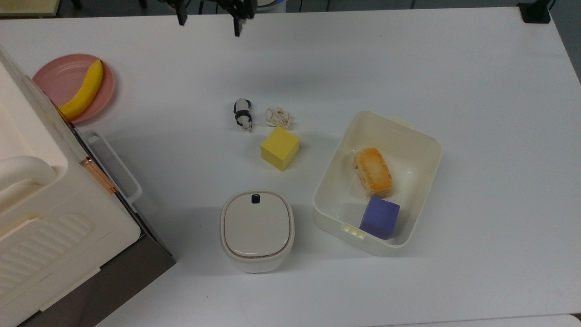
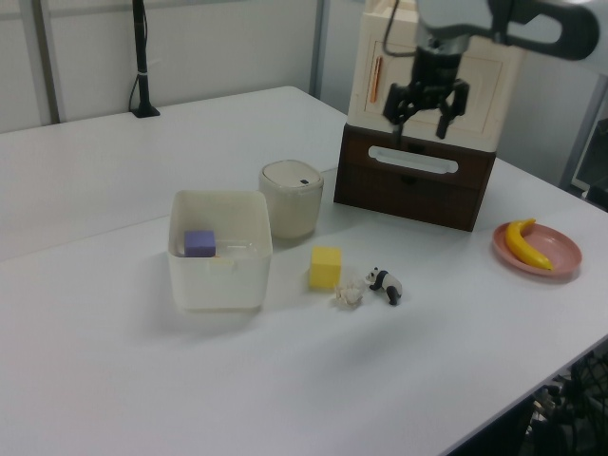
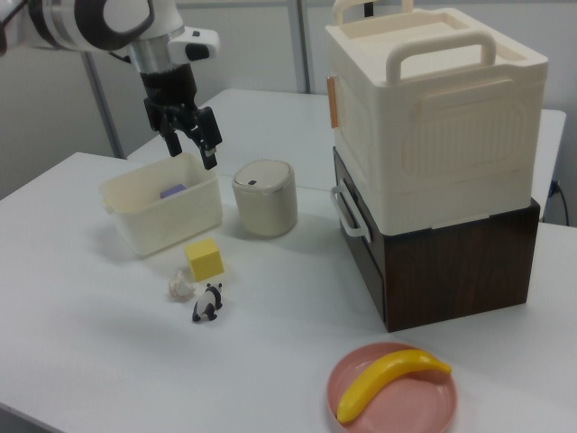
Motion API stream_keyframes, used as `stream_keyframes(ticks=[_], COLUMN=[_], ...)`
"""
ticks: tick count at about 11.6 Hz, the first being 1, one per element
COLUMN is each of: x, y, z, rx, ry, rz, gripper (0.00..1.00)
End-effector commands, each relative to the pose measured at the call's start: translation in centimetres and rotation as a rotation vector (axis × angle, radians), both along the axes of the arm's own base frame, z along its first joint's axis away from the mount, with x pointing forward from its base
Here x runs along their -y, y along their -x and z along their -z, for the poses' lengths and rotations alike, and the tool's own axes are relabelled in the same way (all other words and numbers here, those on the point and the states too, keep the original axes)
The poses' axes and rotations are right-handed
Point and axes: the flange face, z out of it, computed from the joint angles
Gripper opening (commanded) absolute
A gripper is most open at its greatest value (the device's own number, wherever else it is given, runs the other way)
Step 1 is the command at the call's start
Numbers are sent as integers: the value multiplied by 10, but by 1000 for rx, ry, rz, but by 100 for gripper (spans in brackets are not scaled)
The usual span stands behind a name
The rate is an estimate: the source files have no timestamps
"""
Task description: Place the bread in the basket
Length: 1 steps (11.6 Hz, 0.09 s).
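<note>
Inside basket (image 1: 424, 136): bread (image 1: 373, 171) touching purple cube (image 1: 380, 217); pincer (image 2: 425, 108) empty, spread.

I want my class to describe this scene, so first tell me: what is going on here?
A robot arm has put the bread in the basket, where it lies beside a purple cube. The gripper hangs open and empty, high above the table and well away from the basket. A yellow cube, paper ball and toy panda sit untouched on the table.

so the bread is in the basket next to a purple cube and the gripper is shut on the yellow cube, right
Not quite. The bread does lie in the basket beside the purple cube, but the gripper is open and empty, raised well away from the yellow cube, as the left view shows.
</note>
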Motion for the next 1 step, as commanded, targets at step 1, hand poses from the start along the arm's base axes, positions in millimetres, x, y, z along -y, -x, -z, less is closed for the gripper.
stream_keyframes(ticks=[1], x=[-6], y=[10], z=[-13], rx=[-17], ry=[-37], rz=[-43], gripper=[100])
